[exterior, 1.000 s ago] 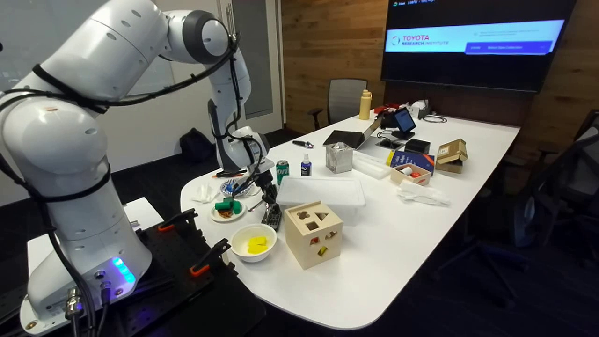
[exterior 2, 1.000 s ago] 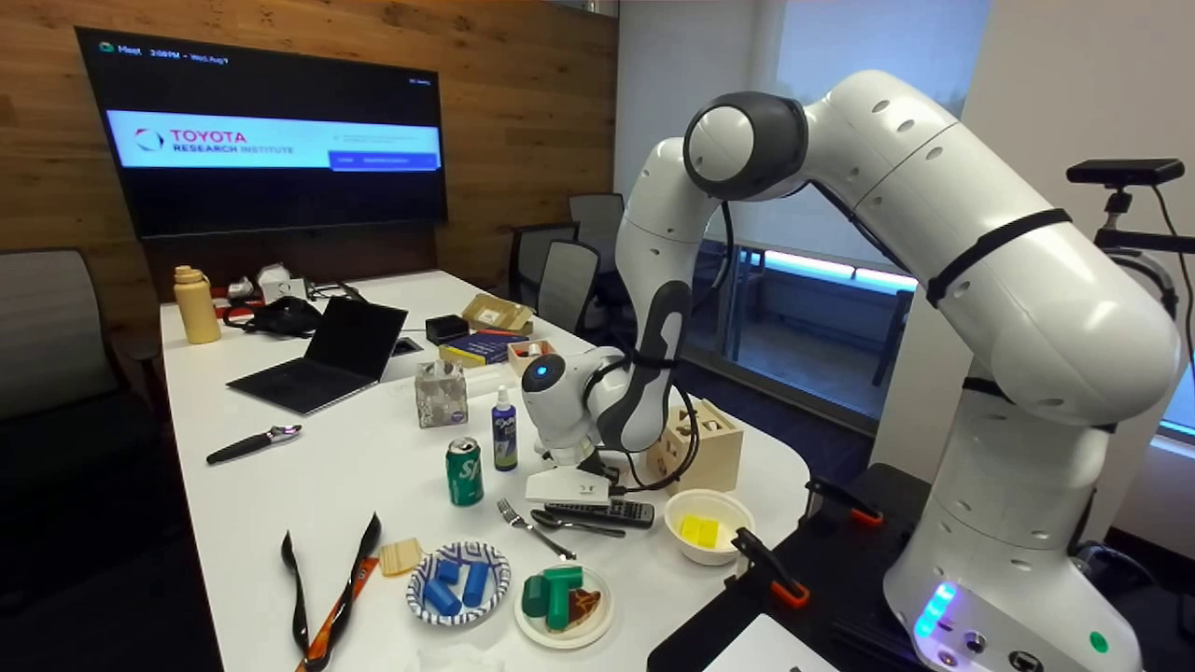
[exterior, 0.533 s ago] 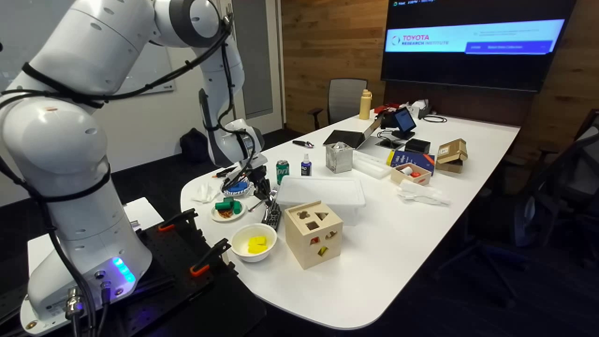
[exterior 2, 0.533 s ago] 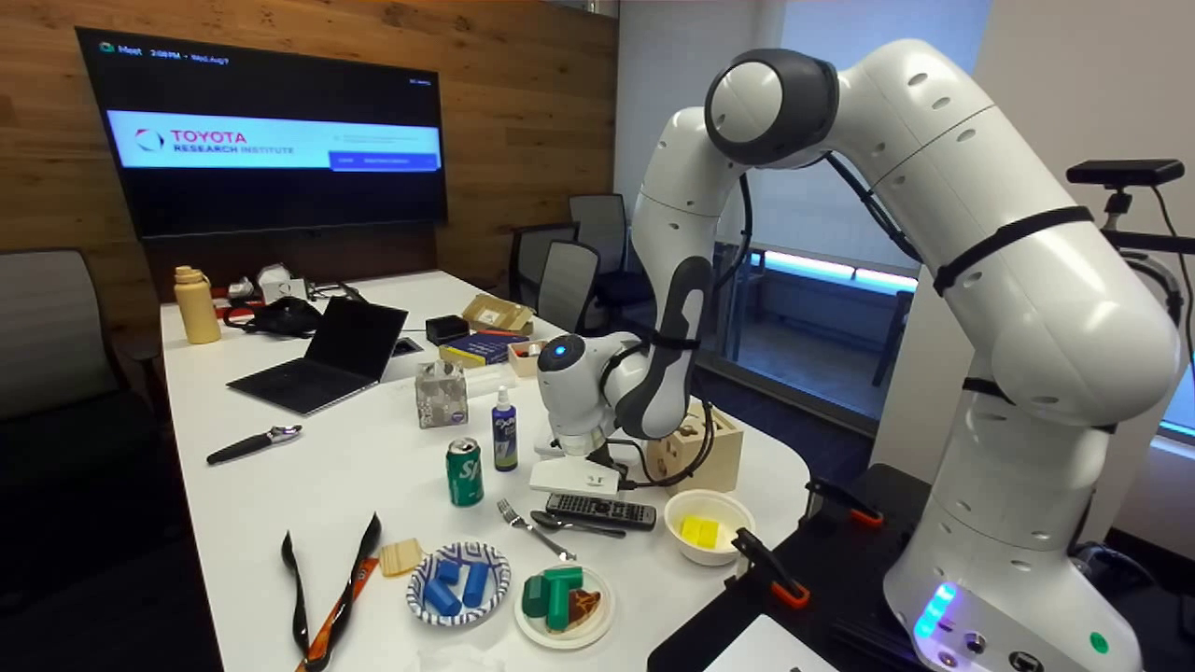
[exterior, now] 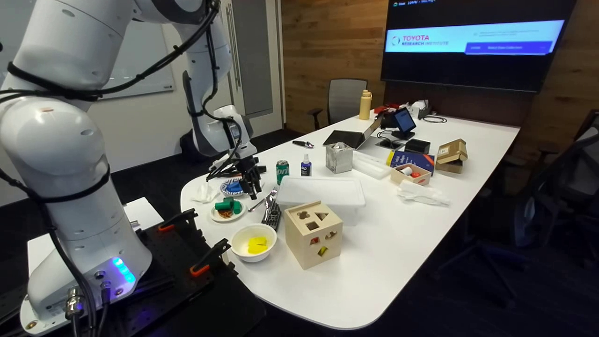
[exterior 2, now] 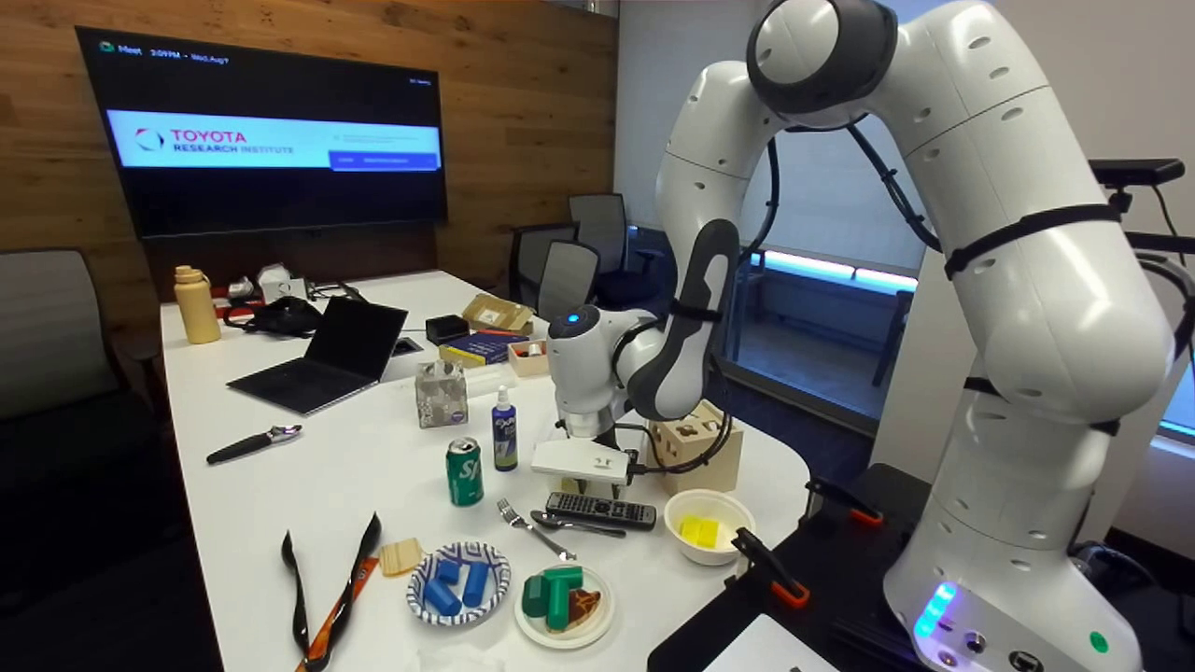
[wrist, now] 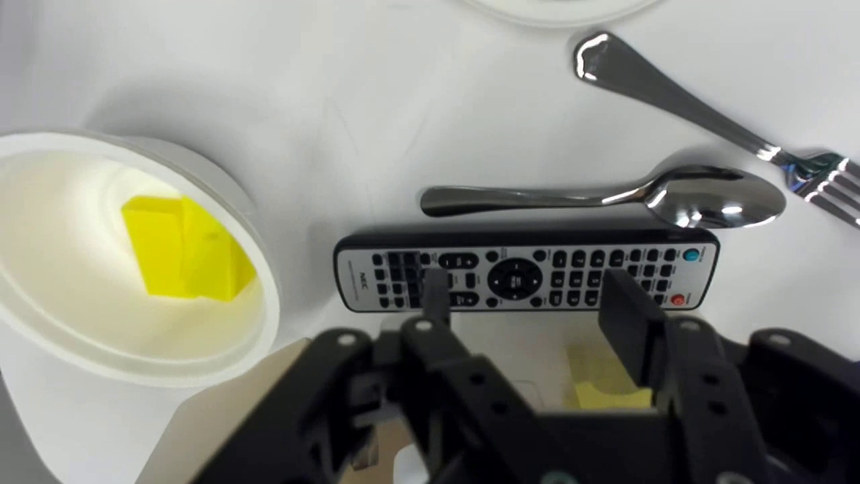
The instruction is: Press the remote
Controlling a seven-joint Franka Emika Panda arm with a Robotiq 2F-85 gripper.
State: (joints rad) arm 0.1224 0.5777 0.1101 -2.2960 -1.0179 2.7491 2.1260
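Over there on the table (exterior: 379, 248), the remote (wrist: 527, 272) lies flat, one long side just beside the spoon (wrist: 598, 198), one end near the bowl (wrist: 270, 306) that holds yellow blocks (wrist: 181, 252). The gripper (wrist: 529, 296) hangs in the air nearby, its two fingers (wrist: 631, 316) wide apart and clear of the remote.

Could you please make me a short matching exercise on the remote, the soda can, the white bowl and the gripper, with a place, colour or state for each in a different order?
Things
1. remote
2. soda can
3. white bowl
4. gripper

Places, colours or states
A. holds yellow pieces
B. open, jaws apart
C. lies flat beside the spoon
D. green, standing upright

Right pairs: 1-C; 2-D; 3-A; 4-B
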